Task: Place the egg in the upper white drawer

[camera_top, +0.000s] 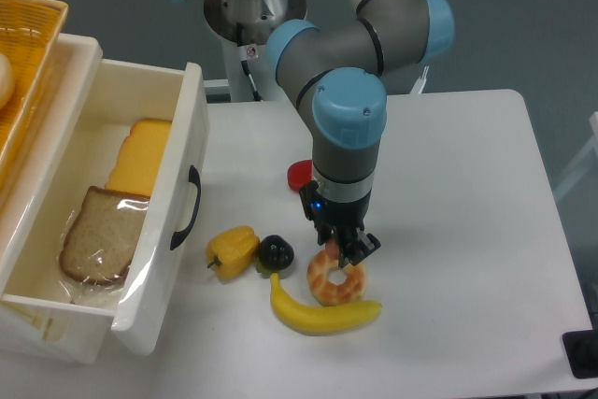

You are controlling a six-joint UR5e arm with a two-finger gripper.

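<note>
The upper white drawer (190, 128) stands pulled open at the left, its black curved handle (187, 208) facing the table. My gripper (345, 248) points straight down at the table's middle, its fingertips high over the top edge of a glazed ring donut (338, 280). A small tan-pink patch (328, 249) shows at the fingertips. It could be the egg, but the fingers hide most of it. I cannot tell whether the jaws are closed on it.
The drawer holds a wrapped bread slice (98, 235) and yellow cheese slices (140, 156). A yellow pepper (234, 249), a small dark fruit (276, 251) and a banana (322, 313) lie near the donut. A red pepper (299, 173) sits behind the gripper. A yellow wicker basket (33, 35) is at far left.
</note>
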